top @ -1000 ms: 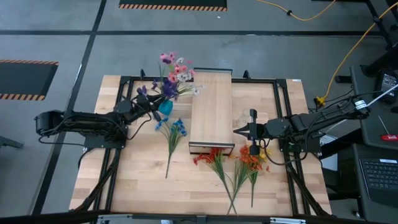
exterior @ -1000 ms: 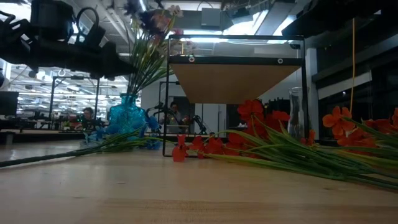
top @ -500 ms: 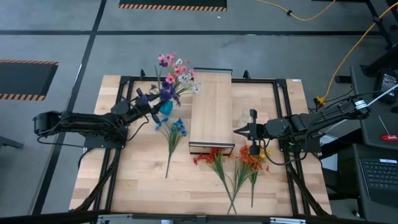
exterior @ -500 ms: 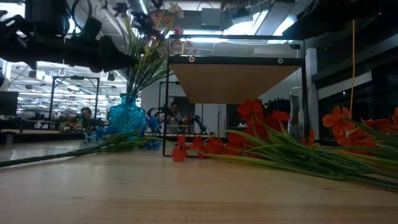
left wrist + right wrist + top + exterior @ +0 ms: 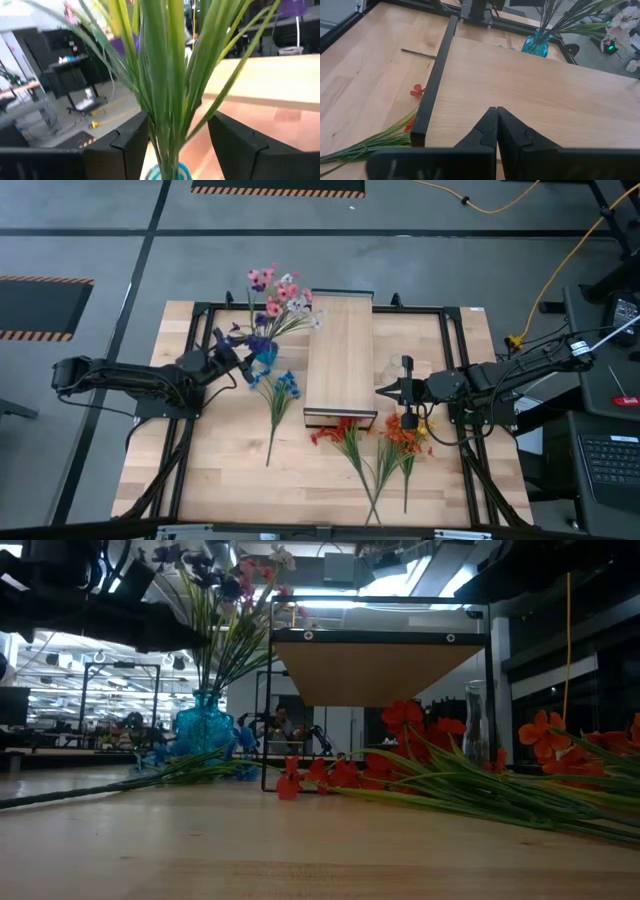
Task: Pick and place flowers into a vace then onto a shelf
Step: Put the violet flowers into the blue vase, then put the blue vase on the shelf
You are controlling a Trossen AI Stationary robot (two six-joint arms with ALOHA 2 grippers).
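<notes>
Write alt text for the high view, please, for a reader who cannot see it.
From above, the open left gripper sits beside a blue vase of mixed flowers, left of the wooden shelf. The shut right gripper waits at the shelf's right; red and orange flowers lie on the table.

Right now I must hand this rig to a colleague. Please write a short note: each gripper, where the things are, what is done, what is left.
Left gripper: open, its fingers on either side of the stems of the bouquet in the blue vase.
Right gripper: shut, empty, beside the shelf.
Done: pink, white and purple flowers are in the vase, which stands on the table left of the shelf.
Left: the blue sprig and the red and orange sprigs lie on the table; the vase is not on the shelf.
</notes>
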